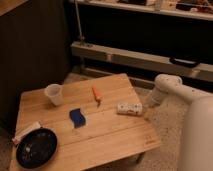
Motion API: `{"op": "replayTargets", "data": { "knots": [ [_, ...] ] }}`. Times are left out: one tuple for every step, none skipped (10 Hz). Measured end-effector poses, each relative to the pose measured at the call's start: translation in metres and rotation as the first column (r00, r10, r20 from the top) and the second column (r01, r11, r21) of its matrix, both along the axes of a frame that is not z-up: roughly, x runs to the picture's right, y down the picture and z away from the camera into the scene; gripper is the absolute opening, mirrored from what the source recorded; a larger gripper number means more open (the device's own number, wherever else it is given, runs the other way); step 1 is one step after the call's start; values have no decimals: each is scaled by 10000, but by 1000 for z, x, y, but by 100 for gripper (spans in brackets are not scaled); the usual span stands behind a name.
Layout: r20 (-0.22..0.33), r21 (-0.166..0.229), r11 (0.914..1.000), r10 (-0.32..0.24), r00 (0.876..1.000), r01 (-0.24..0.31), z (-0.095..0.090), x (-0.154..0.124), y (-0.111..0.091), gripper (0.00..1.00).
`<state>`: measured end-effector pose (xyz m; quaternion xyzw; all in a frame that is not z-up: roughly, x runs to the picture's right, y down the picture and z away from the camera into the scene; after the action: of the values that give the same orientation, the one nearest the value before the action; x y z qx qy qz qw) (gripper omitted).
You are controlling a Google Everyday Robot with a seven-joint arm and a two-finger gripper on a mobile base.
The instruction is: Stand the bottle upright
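Note:
The bottle (128, 108) lies on its side near the right edge of the wooden table (107, 142). It is small and whitish, with dark marks on a pale label. My gripper (144, 107) comes in from the right at the end of the white arm (172, 90) and sits right at the bottle's right end. Whether it touches the bottle is hidden by the wrist.
A translucent white cup (53, 94) stands at the table's left. An orange carrot-like object (96, 95) and a blue sponge (76, 117) lie mid-table. A black plate (36, 148) sits at the front left corner beside a flat white packet (27, 132). A dark shelf unit runs behind.

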<state>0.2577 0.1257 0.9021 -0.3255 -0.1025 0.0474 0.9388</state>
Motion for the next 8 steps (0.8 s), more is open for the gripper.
{"op": "replayTargets", "data": {
  "knots": [
    [-22, 14, 10000, -62, 10000, 62, 1, -2, -1, 37],
    [-61, 45, 9999, -120, 9999, 120, 2, -3, -2, 27],
    [-96, 56, 9998, -182, 9998, 183, 3, -4, -3, 18],
    [-155, 50, 9996, -271, 9995, 271, 4, -5, -3, 12],
    [-224, 64, 9994, -344, 9992, 345, 4, -5, -4, 12],
    [-317, 104, 9989, -460, 9984, 464, 4, -5, -5, 12],
    [-523, 207, 9970, -728, 9960, 739, 0, -5, -9, 12],
    [-705, 293, 9944, -996, 9925, 1018, -4, -7, -14, 12]
  ]
}}
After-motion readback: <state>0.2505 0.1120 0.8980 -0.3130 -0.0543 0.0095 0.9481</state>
